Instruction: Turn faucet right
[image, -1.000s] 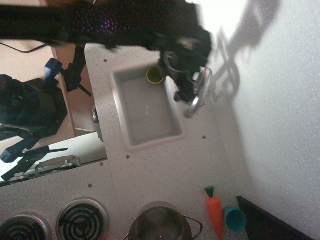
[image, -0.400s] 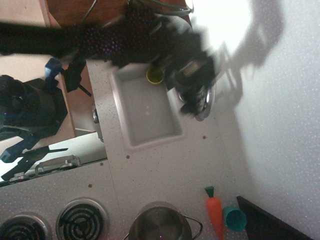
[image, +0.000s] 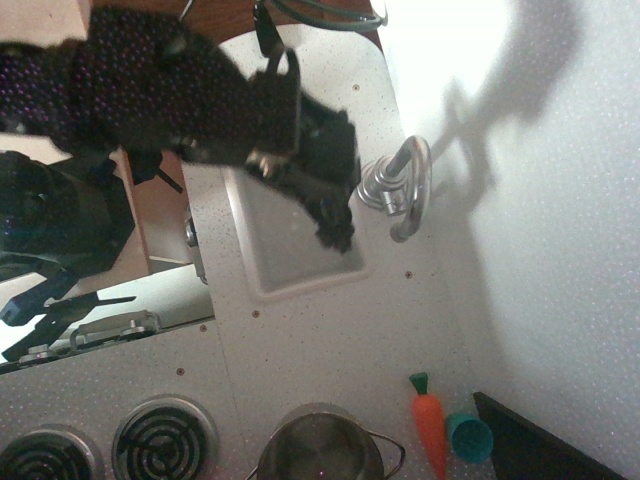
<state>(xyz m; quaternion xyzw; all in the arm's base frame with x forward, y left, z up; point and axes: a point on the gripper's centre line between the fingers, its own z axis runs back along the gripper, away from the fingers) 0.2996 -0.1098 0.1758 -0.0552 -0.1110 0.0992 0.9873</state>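
Pincer (image: 333, 232) sits over the sink (image: 300, 265), tip dark and blurred, so I can't tell how wide the jaws stand; nothing visibly held, and it isn't touching the faucet (image: 400, 190). Faucet stands on the counter (image: 330, 330) just beside the sink's far rim, next to the wall (image: 560, 250), with its arch swung toward the wall, not out over the basin. My read: the turn looks largely done; if more is needed, push the side of the arch near its tip rather than the base, slow, sweeping around the base. Room is tight on the wall side, so approach from over the basin. Open counter lies toward the carrot (image: 429, 424) and teal cup (image: 469, 437); pot (image: 320, 448) and burners (image: 165, 440) are well apart.
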